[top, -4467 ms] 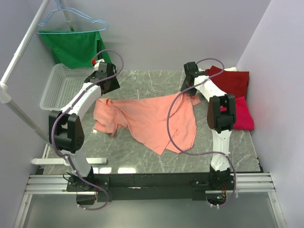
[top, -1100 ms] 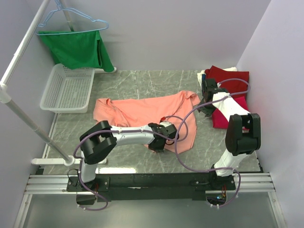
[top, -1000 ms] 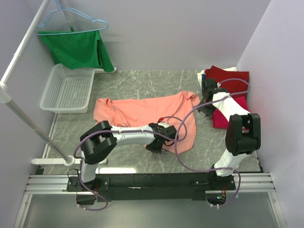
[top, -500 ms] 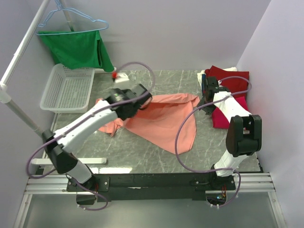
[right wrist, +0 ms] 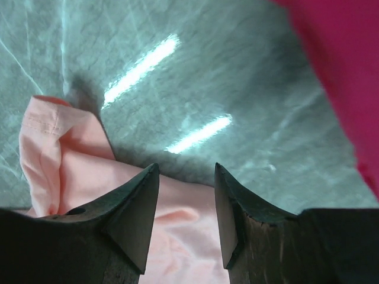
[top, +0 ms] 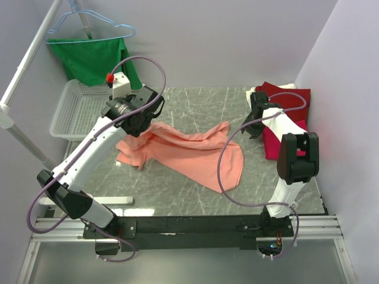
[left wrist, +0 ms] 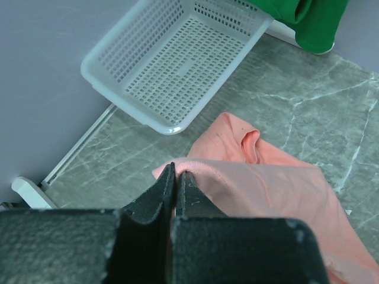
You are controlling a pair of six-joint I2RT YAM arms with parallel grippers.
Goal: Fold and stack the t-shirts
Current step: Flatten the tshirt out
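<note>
The salmon-pink t-shirt point(top: 195, 154) lies rumpled across the middle of the table. My left gripper point(top: 144, 124) is at its back left, shut on a raised fold of its edge point(left wrist: 204, 171), with the jaws point(left wrist: 177, 173) pressed together. My right gripper point(top: 256, 118) is at the back right, open point(right wrist: 186, 177). Salmon cloth point(right wrist: 59, 154) shows beneath and between its fingers. The dark red t-shirt point(top: 293, 97) lies in the back right corner. In front of it is the crimson-pink t-shirt point(top: 271, 145), partly hidden by the right arm and filling the right wrist view's upper right point(right wrist: 343, 59).
A white mesh basket point(top: 77, 112) point(left wrist: 177, 65) stands at the back left, close to my left gripper. Behind it a green garment point(top: 89, 59) point(left wrist: 308, 23) hangs on a light-blue wire hanger point(top: 89, 23). A white pole point(top: 23, 77) slants along the left side.
My left gripper has swung from the shirt's front hem up and back-left, dragging that edge over the shirt. The shirt's right corner slid left, away from my right gripper, which hardly moved.
</note>
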